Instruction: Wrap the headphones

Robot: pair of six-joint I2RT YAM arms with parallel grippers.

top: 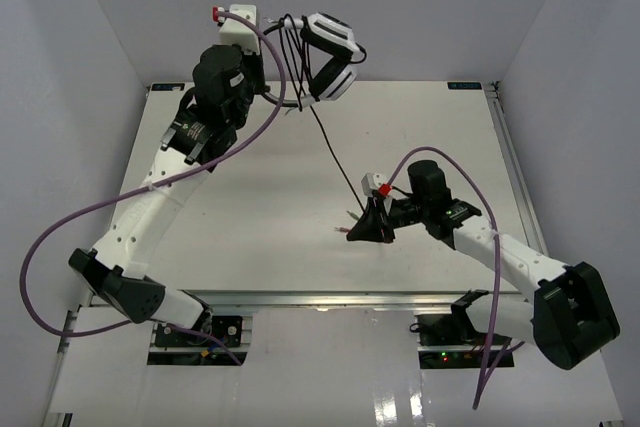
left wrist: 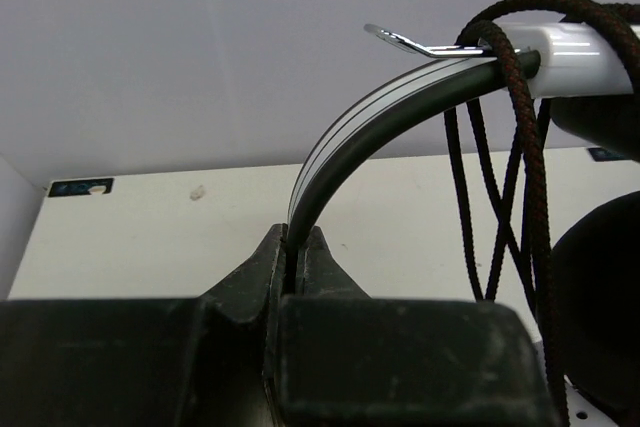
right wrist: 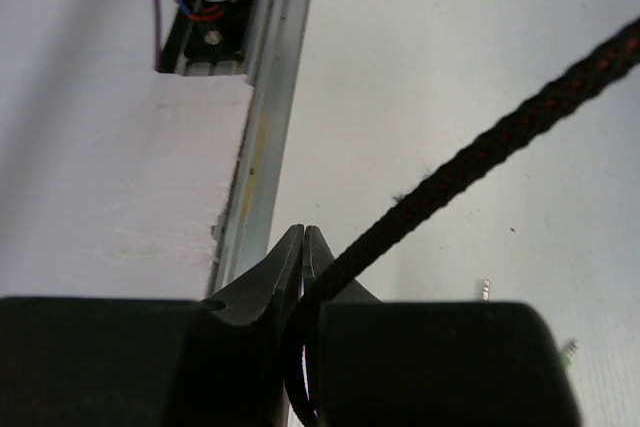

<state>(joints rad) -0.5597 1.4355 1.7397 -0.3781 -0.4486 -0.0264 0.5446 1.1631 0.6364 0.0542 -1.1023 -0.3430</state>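
Left gripper (left wrist: pixel 296 252), clamped on the black headband (left wrist: pixel 340 137), holds white-and-black over-ear headphones (top: pixel 333 50) aloft far-left while right gripper (right wrist: pixel 303 245) pinches their thin black cable (top: pixel 335 152) taut, likely for winding.

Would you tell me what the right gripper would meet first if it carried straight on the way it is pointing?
Most likely the bare table, close beside its near-edge rail: the right gripper, shut on the headphones' cable, seems tilted down toward it. Depth is unclear.

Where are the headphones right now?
In the top view, the headphones are up high over the table's far edge, headband pinched in the left arm's fingers, cable running down to the right arm's fingers.
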